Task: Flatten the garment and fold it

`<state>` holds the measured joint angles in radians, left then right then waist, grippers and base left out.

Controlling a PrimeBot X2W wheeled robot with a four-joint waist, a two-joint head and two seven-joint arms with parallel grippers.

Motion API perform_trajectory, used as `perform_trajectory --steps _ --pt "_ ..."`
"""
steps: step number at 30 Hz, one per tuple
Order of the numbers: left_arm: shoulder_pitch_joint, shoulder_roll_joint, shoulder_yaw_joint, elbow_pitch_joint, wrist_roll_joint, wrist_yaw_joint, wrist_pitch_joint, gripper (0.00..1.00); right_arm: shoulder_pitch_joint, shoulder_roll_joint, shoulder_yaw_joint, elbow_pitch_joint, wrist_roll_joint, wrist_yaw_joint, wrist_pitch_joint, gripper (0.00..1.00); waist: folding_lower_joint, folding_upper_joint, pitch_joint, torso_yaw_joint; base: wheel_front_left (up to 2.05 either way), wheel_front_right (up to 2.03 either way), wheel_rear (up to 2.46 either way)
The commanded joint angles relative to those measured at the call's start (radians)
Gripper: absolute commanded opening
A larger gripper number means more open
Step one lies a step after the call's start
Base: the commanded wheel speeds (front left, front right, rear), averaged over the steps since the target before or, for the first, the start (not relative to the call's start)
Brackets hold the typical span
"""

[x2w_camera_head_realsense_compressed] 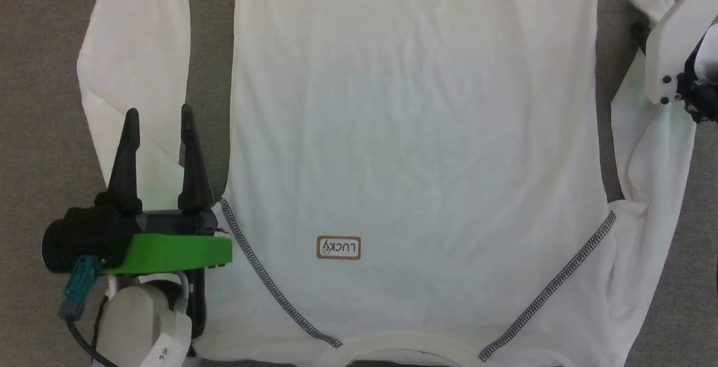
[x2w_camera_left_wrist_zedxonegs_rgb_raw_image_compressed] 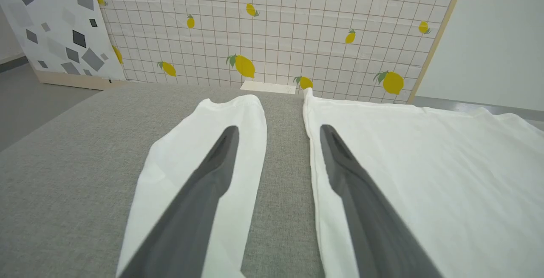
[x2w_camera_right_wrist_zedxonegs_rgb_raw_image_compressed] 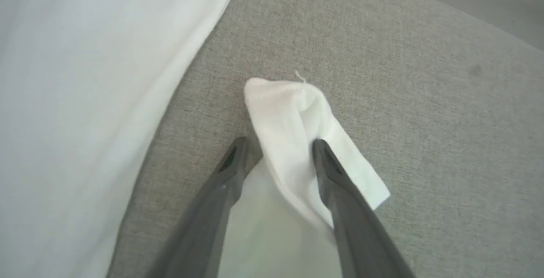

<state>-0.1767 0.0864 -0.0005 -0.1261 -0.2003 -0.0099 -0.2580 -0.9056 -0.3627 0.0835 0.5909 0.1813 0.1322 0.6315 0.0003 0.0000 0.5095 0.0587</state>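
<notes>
- Shirt (x2w_camera_head_realsense_compressed: 415, 103) lies flat, patch side up, on the grey fabric surface (x2w_camera_head_realsense_compressed: 33, 75).
- My right gripper (x2w_camera_right_wrist_zedxonegs_rgb_raw_image_compressed: 279, 141) straddles the crumpled cuff (x2w_camera_right_wrist_zedxonegs_rgb_raw_image_compressed: 289, 103), not yet clamped; my left gripper (x2w_camera_head_realsense_compressed: 159, 110) is spread and empty.
- Flattening step; next I'd pinch the cuff and straighten the sleeve.

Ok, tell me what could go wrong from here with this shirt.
1. The right gripper straddles the bunched cuff. Closing there may catch only one layer, so the cuff could slip out when pulled.
2. The right sleeve lies twisted and creased. Folding it in now would likely trap wrinkles.
3. The left sleeve has a diagonal fold-over near the open left gripper. Left unsmoothed, it may make the fold lopsided.
</notes>
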Motion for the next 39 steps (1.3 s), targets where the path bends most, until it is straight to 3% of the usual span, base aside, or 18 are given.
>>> perform_trajectory --steps 1,6,13,20,26,31,39 --pt "-0.023 -0.010 0.000 0.010 0.013 -0.014 -0.004 1.00 -0.005 -0.007 -0.001 0.012 0.027 -0.002 -0.020 0.00 -0.0003 0.0000 -0.021 -0.007 0.00 0.00 0.00" --pt "-0.023 -0.023 -0.008 0.038 0.011 -0.036 -0.004 1.00 0.043 -0.027 -0.106 -0.006 0.169 -0.002 -0.114 0.00 -0.0003 0.0000 -0.094 -0.018 0.00 0.00 0.00" --pt "0.030 -0.033 0.010 0.048 -0.005 -0.044 -0.004 1.00 0.272 -0.103 -0.377 -0.096 0.321 -0.002 -0.137 0.00 -0.0003 0.0000 -0.212 -0.044 0.00 0.00 0.00" --pt "0.108 -0.035 0.043 0.030 -0.021 -0.035 -0.004 1.00 0.507 -0.066 -0.664 -0.197 0.296 -0.002 -0.110 0.00 -0.0003 0.0000 -0.284 -0.073 0.00 0.00 0.00" --pt "0.153 -0.036 0.057 0.018 -0.039 -0.023 -0.004 1.00 0.551 0.016 -0.797 -0.308 0.184 -0.002 -0.090 0.00 -0.0003 0.0000 -0.316 -0.079 0.00 0.00 0.00" --pt "0.166 -0.036 0.058 0.013 -0.042 -0.019 -0.004 1.00 0.567 0.032 -0.766 -0.416 0.143 -0.002 -0.062 0.00 -0.0003 0.0000 -0.338 -0.069 0.00 0.00 0.00" --pt "0.188 -0.036 0.059 0.013 -0.042 -0.021 -0.004 1.00 0.644 0.083 -0.412 -0.692 0.234 -0.002 0.024 0.00 -0.0003 0.0000 -0.382 -0.054 0.00 0.00 0.00"
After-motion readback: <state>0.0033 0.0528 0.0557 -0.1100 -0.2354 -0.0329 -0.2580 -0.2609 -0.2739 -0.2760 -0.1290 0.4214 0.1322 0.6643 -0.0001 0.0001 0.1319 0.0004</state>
